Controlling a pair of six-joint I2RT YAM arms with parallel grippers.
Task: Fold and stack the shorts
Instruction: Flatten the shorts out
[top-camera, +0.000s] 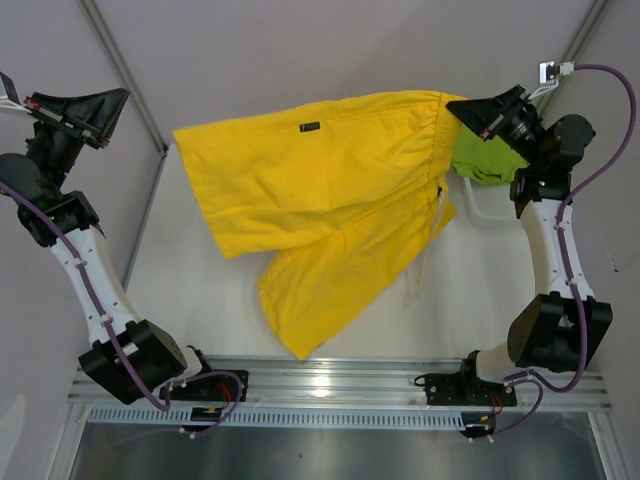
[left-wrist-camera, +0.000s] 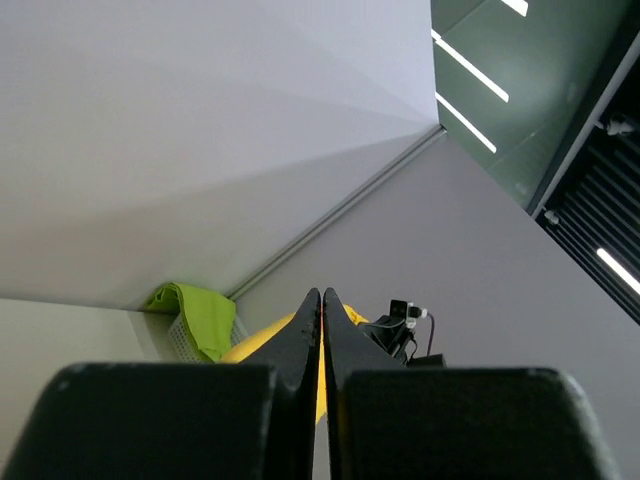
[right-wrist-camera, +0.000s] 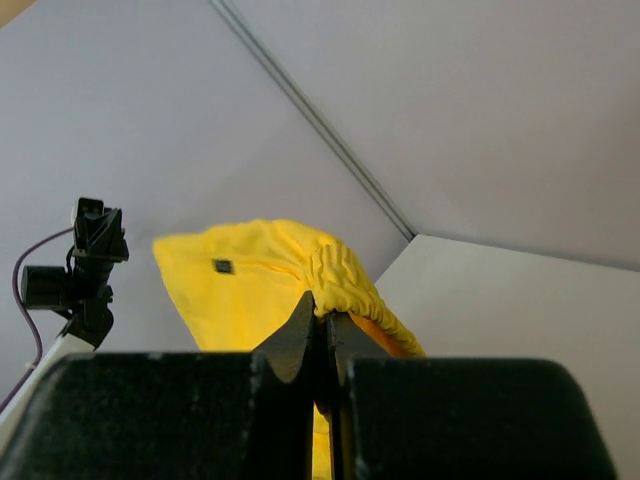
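Note:
The bright yellow shorts (top-camera: 330, 190) hang spread across the back of the table, one leg trailing down toward the front. My right gripper (top-camera: 457, 106) is shut on their gathered waistband, which bunches over its fingertips (right-wrist-camera: 325, 318) in the right wrist view. The small dark logo (right-wrist-camera: 222, 266) faces the camera. The lime green shorts (top-camera: 486, 160) lie draped over the white mesh basket (top-camera: 478, 208) under the right wrist. My left gripper (top-camera: 122, 96) is raised at the far left, well clear of the cloth. Its fingers (left-wrist-camera: 322, 302) are pressed together with nothing between them.
Grey enclosure walls meet at a corner seam behind the table. In the left wrist view the green shorts (left-wrist-camera: 200, 315) hang over the basket (left-wrist-camera: 183, 342) in that corner. The arm bases sit on the metal rail (top-camera: 330, 385) at the near edge.

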